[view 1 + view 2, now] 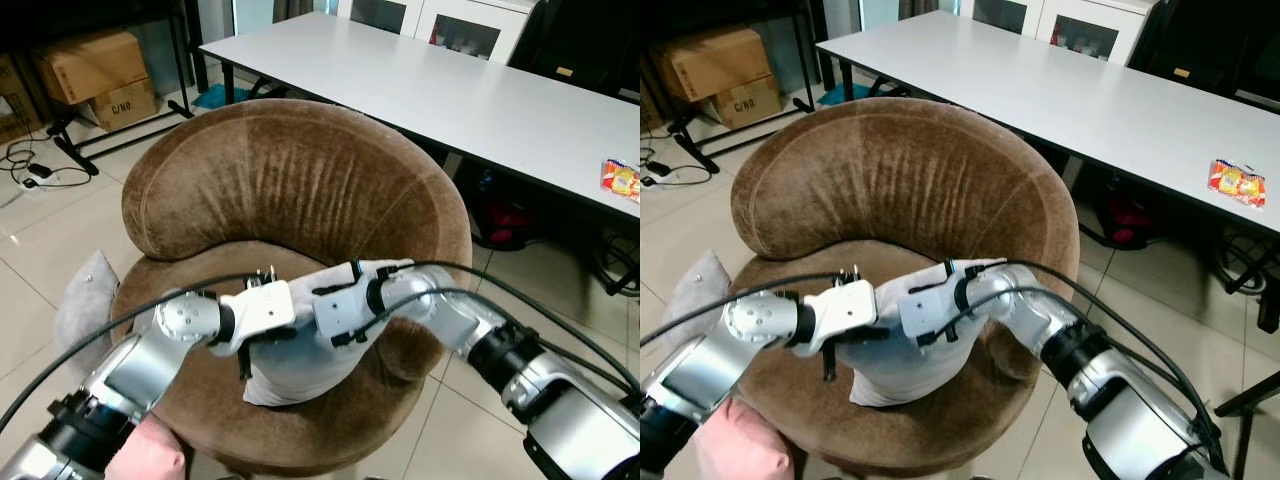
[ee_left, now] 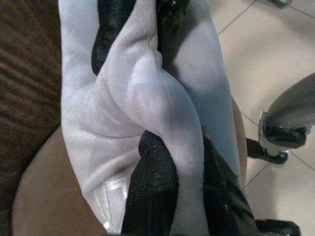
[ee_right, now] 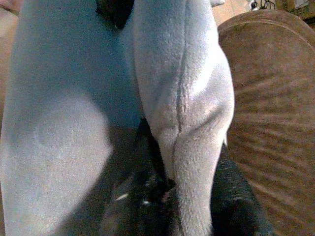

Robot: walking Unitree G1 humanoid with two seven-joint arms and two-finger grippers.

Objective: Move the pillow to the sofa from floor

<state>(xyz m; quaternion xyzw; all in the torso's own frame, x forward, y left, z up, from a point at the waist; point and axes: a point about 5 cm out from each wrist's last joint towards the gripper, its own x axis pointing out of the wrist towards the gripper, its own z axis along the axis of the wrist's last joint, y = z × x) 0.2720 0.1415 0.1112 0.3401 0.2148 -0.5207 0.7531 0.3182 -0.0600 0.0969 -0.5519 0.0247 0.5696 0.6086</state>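
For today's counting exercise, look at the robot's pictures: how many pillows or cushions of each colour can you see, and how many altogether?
Grey pillows: 2, one on the brown chair seat, pinched by the left hand and the right hand, and one on the floor beside the chair.
Pink cushions: 1, by the left arm.
Total: 3

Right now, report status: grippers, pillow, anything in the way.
Left gripper and right gripper both clamped on the grey pillow. Pillow over the brown sofa seat, not released. Another grey pillow beside the sofa; path clear.
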